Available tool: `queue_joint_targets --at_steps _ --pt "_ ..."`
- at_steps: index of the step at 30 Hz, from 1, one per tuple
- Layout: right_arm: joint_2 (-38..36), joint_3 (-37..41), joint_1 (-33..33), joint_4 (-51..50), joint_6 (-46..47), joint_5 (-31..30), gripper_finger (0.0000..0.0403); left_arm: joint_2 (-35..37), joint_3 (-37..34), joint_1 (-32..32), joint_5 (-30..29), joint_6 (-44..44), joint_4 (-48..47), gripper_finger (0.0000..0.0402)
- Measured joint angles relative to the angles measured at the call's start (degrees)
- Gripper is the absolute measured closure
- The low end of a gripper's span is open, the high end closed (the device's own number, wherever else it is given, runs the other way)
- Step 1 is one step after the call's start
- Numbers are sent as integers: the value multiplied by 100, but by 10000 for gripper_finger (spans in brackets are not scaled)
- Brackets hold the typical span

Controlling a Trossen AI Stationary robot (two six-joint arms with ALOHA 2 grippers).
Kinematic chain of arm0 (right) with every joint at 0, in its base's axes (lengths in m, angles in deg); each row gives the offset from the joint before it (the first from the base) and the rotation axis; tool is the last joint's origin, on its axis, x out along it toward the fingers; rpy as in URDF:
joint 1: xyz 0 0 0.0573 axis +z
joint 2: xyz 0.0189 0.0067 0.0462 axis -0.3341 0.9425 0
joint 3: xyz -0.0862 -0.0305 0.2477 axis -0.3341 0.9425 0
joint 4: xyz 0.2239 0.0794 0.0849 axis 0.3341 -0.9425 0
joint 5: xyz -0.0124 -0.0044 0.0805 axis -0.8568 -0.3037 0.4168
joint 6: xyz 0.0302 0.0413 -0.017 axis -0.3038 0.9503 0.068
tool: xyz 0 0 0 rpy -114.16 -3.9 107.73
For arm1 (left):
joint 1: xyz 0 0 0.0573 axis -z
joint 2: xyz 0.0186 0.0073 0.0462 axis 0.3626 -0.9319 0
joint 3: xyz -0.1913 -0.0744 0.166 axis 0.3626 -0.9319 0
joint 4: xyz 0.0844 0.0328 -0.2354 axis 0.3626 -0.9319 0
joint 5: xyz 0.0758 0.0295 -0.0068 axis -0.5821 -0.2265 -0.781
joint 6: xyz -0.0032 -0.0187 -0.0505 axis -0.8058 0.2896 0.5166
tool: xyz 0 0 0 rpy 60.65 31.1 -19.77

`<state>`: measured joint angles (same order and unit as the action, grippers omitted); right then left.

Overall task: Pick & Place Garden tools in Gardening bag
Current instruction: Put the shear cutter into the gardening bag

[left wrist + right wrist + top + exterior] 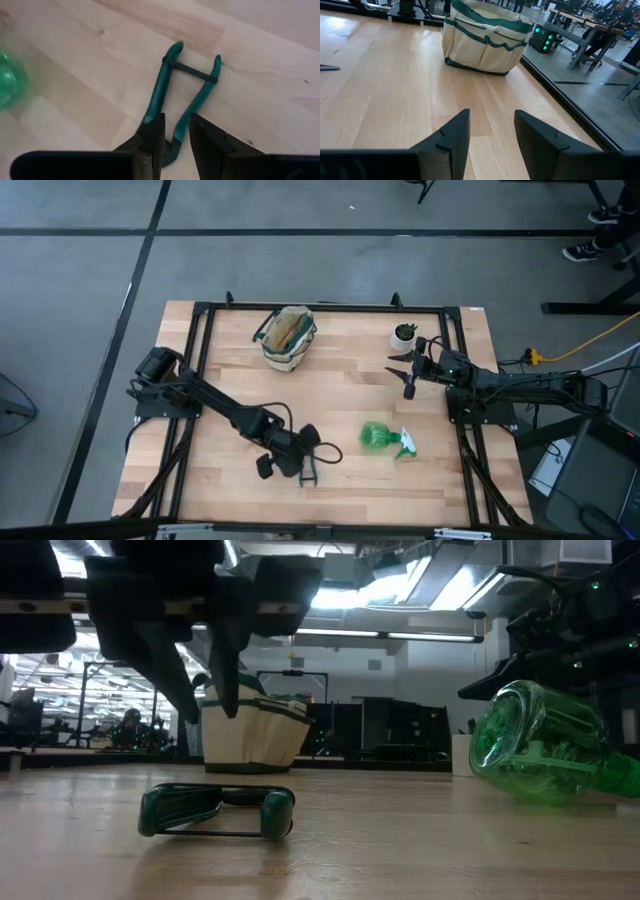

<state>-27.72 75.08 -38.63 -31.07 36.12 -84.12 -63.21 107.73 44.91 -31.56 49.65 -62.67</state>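
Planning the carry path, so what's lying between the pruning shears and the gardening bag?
Nothing but bare table. In the high view, only the left arm's own links cross near the pruning shears; the boards up to the gardening bag are bare.

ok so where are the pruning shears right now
In the high view the pruning shears lie near the table's front edge, under the left gripper, left of the spray bottle.

A robotics lab or industrial workshop is being shown. A light wooden table (pixel 330 380) is being framed by black metal rails on a grey concrete floor (pixel 80 270) marked with dark lines. Beyond the table, long ceiling light strips (pixel 400 635), workbenches (pixel 580 22) and dark equipment racks (pixel 400 735) are being seen in a large open hall.
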Motion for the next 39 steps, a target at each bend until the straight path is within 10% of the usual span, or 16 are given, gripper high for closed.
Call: queue_joint_targets --at_steps 23,39 --pt "-2 0 0 0 1 2 245 -428 7 231 -162 -231 547 317" --pt "-2 0 1 2 0 2 245 -428 7 302 -157 -377 469 220"
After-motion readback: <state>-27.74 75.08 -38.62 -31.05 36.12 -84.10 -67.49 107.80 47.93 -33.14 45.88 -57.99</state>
